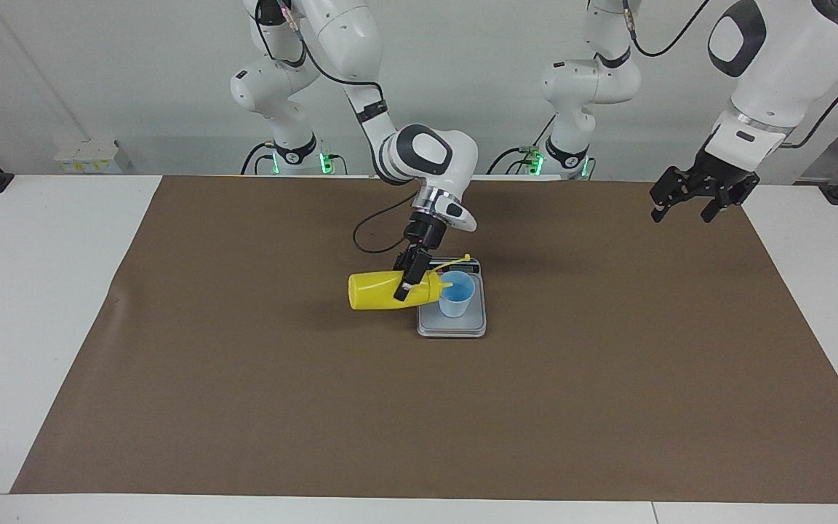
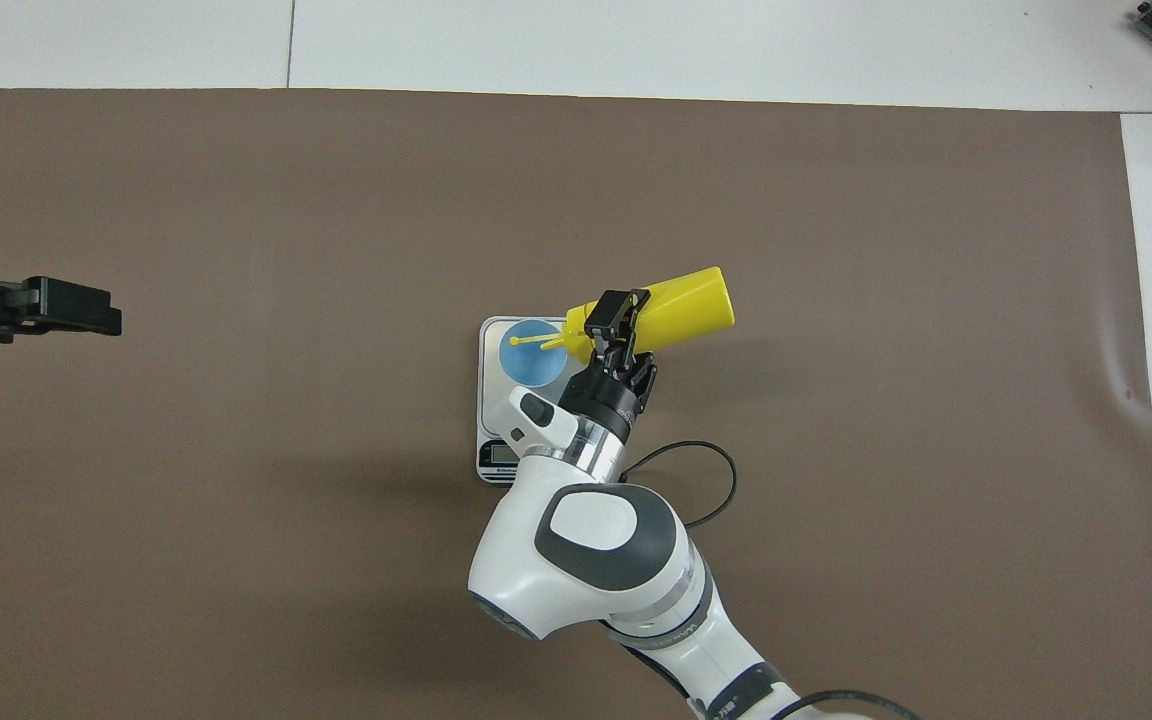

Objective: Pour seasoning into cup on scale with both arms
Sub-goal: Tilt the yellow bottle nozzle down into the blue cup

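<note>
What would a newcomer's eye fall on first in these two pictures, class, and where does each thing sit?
The yellow squeeze bottle stands out first: the right gripper holds it tipped on its side, nozzle over the light blue cup. The cup stands on the small grey scale in the middle of the brown mat. The left gripper waits, open, above the mat's edge at the left arm's end.
</note>
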Available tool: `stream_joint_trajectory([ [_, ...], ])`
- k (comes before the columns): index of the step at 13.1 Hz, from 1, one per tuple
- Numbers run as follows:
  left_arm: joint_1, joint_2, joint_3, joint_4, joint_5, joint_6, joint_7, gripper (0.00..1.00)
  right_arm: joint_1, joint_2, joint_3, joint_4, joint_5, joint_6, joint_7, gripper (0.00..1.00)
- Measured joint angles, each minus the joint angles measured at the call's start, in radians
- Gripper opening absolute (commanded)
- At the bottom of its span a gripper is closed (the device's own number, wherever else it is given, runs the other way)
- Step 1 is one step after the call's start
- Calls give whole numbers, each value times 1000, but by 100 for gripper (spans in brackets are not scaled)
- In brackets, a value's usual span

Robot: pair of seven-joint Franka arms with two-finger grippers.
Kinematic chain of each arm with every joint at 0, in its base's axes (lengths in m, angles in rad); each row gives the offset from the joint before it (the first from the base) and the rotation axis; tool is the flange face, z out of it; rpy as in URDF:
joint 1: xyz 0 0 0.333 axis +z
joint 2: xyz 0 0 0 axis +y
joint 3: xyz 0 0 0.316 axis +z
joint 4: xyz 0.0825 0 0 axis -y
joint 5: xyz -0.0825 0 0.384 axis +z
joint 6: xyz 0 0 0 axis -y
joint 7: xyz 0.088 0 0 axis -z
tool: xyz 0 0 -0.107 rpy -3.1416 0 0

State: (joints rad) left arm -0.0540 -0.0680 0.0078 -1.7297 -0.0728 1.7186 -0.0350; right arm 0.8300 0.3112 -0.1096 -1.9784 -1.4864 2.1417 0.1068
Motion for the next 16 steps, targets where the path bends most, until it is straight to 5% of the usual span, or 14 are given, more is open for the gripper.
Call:
stream_joint_trajectory([
  [16, 0, 0, 0, 0, 0, 0, 0, 100, -6, -8, 0, 14, 15, 4, 40, 9],
])
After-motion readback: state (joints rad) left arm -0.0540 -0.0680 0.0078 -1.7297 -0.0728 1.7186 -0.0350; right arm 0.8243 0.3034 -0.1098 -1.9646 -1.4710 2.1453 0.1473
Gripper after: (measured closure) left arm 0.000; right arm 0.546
